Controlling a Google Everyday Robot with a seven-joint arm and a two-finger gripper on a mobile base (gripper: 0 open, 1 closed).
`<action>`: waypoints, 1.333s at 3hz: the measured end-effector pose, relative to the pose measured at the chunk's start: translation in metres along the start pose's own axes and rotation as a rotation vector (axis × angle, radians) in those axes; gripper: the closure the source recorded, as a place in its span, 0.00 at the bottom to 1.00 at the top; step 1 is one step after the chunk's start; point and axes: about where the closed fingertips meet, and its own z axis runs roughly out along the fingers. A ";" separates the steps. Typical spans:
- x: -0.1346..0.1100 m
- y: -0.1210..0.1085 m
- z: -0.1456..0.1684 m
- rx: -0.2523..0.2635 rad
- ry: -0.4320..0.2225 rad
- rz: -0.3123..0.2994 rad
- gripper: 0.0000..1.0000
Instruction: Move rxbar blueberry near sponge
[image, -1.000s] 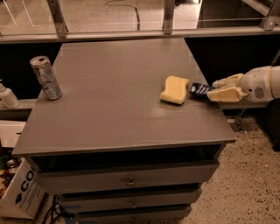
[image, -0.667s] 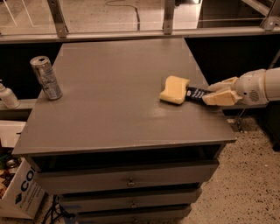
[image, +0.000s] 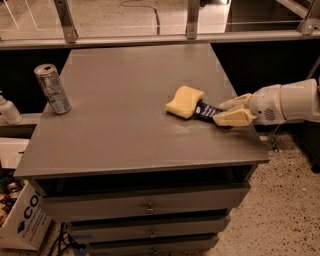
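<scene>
Table (image: 125, 145), can (image: 52, 89), sponge (image: 185, 101), claw (image: 219, 113) on rxbar blueberry (image: 204, 109)

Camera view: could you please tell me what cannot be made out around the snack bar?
- The snack bar: right end hidden by the gripper at the table's right edge; lettering too small to read.
- The sponge: whether it touches the bar, unclear in the camera view.
- The arm: cut off by the picture's right edge.
</scene>
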 end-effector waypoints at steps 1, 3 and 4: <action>0.001 0.004 0.002 0.002 0.007 0.004 0.70; 0.002 0.004 -0.008 0.006 -0.010 0.027 0.24; -0.002 0.006 -0.009 -0.001 -0.021 0.037 0.03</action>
